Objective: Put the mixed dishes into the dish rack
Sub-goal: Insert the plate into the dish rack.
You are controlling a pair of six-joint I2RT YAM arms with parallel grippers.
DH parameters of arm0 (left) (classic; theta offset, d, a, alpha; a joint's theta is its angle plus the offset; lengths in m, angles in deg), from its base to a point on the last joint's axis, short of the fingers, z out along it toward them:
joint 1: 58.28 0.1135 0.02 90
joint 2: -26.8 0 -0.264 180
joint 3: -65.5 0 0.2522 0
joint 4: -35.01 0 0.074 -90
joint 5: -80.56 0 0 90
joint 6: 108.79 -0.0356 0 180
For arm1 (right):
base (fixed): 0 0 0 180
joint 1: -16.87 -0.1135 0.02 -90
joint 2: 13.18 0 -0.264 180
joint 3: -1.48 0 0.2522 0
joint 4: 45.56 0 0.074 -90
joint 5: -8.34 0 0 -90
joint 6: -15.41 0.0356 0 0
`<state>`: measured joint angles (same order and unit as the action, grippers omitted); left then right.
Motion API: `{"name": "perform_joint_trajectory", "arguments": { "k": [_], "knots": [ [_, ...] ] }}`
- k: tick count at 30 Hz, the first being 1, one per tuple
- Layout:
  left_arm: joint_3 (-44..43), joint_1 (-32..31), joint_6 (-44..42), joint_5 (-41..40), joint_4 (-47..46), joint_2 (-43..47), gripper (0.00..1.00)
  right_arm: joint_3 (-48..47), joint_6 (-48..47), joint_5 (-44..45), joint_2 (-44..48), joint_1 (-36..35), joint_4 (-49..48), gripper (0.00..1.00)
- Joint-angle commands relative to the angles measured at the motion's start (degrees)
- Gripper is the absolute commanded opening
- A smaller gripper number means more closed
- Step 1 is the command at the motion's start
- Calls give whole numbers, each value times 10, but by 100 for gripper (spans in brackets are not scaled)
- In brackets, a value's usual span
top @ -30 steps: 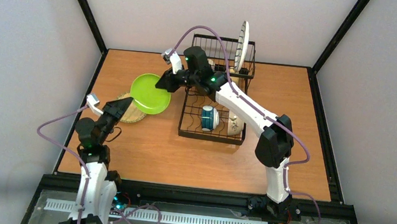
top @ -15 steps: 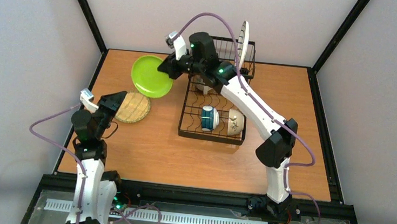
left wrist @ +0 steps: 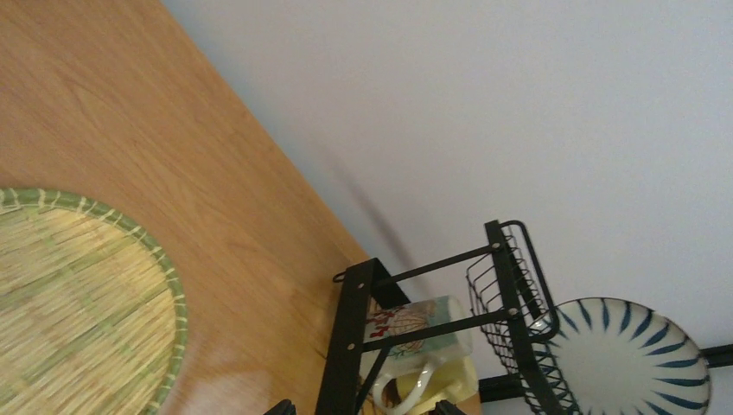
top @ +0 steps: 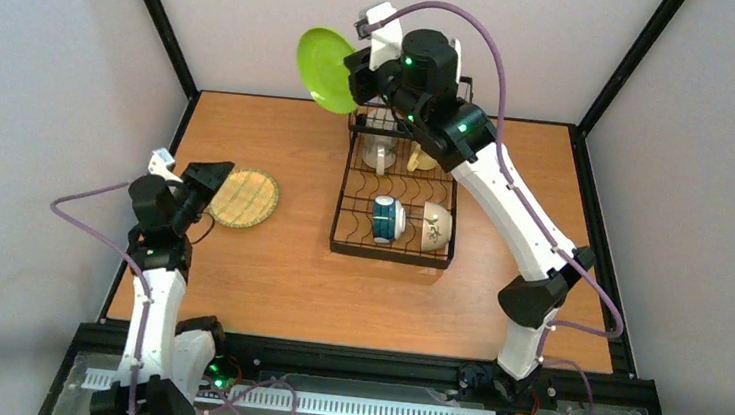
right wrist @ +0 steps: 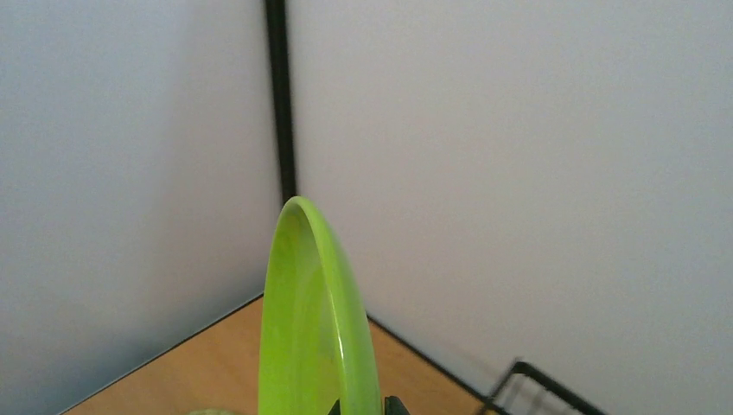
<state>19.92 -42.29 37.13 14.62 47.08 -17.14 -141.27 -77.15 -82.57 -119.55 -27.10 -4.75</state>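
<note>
R gripper (top: 359, 72) pinches lime-green plate (top: 323, 67) by rim only; could pivot, slip onto dish rack (top: 390, 253) below. L gripper (top: 214, 176) wide, empty.

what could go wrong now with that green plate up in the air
1. The right jaws pinch only the rim of the lime-green plate, held high on edge; it may swivel or slip and drop.
2. Lowering it into the dish rack, it could knock the striped plate standing in the basket end, or the cream mug nearby.
</note>
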Motion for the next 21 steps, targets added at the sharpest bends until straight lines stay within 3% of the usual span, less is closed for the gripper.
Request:
{"name": "perform_joint_trajectory", "arguments": {
  "k": [1, 13, 21],
  "knots": [
    [-35, -2, -46, 9, 57, -26, 91, 18, -49, 134, 33, 3, -40, 2],
    [-39, -2, -73, 15, 81, -57, 91, 112, -101, 312, 97, 31, -170, 2],
    [-35, -2, -79, 28, 80, -73, 91, 143, -132, 364, 119, 72, -224, 2]
  ]
}}
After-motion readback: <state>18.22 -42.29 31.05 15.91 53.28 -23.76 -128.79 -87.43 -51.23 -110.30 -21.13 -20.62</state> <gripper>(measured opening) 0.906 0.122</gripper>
